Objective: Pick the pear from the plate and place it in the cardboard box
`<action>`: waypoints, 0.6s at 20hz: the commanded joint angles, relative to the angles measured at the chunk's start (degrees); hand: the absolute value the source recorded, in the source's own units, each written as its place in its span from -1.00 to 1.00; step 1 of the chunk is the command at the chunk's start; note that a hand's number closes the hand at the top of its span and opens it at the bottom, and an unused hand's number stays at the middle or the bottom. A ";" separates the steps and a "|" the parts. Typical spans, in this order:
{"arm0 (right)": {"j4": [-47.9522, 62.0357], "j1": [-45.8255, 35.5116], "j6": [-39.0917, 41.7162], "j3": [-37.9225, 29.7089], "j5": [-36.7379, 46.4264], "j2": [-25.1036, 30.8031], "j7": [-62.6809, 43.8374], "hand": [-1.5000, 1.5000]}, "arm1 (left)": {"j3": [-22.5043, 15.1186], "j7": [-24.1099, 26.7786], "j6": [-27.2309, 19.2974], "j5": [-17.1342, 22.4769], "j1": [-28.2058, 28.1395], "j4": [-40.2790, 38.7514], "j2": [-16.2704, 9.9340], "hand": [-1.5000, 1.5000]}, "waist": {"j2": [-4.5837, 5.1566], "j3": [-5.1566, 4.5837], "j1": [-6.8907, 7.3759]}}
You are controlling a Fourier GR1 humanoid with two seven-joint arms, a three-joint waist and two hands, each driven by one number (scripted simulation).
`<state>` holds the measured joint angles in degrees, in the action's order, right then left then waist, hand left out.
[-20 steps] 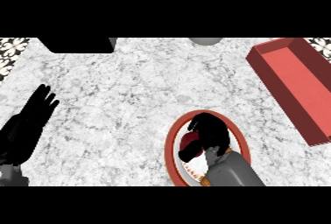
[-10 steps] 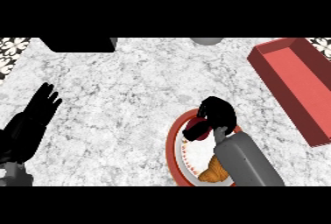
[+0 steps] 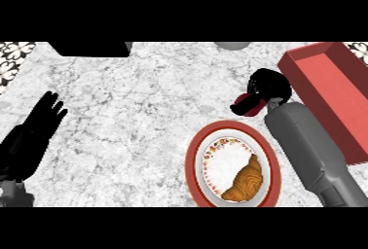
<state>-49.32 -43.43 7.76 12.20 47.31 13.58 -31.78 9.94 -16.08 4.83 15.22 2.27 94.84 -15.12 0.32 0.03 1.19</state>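
Left hand (image 3: 32,138) at the far left edge of the tabletop (image 3: 137,102), fingers straight and released, pointing up, holding nothing, resting; grey and white marbled tabletop runs across the whole view; dark block (image 3: 90,48) at the upper left edge, touching nothing else; patterned tile strip (image 3: 13,61) at the top left corner.

Plate (image 3: 193,165) in the lower middle, red rim with a white centre and a small flowered band inside; a croissant (image 3: 244,181) lies on the plate's lower right part, golden brown, tilted; grey round thing (image 3: 231,45) at the top edge, only partly in view, cannot tell what it is.

Right hand (image 3: 267,85) above and right of the plate, off it, just beside the box's near wall; fingers curled round a dark red thing, the pear (image 3: 247,103), which sticks out below and left of the hand; pear is partly hidden by the fingers, so shape is hard to read; it is over bare tabletop between plate and box, not in the box; cannot tell whether it is lifted or touching the tabletop; grey right forearm (image 3: 309,151) runs from the lower right edge up to the hand, passing beside the plate's right rim.

Cardboard box (image 3: 327,82) at the right, red, long, open on top, set at an angle; the part of the inside that shows holds nothing.
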 commanded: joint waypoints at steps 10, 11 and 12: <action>-15.92 -12.26 -1.39 -0.65 7.03 0.11 -10.37 1.00 | 0.49 2.63 1.03 -0.92 -0.28 -3.81 0.88 0.00 | -0.63 -0.10 -1.48; -19.99 -11.24 1.57 -1.28 6.97 3.93 -11.02 1.00 | -1.08 -1.61 -3.28 -2.75 -0.09 1.94 2.24 0.00 | -1.08 -0.03 -2.10; -19.98 -11.58 -2.62 -1.71 8.78 3.06 -12.17 1.00 | 0.41 -0.86 -1.60 -1.99 1.97 -1.85 0.48 0.00 | -0.72 -0.05 -1.98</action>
<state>-63.68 -52.77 6.51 11.58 53.62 15.33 -39.44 9.90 -15.82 3.66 13.50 2.49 93.81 -13.98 -0.36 -0.03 -0.36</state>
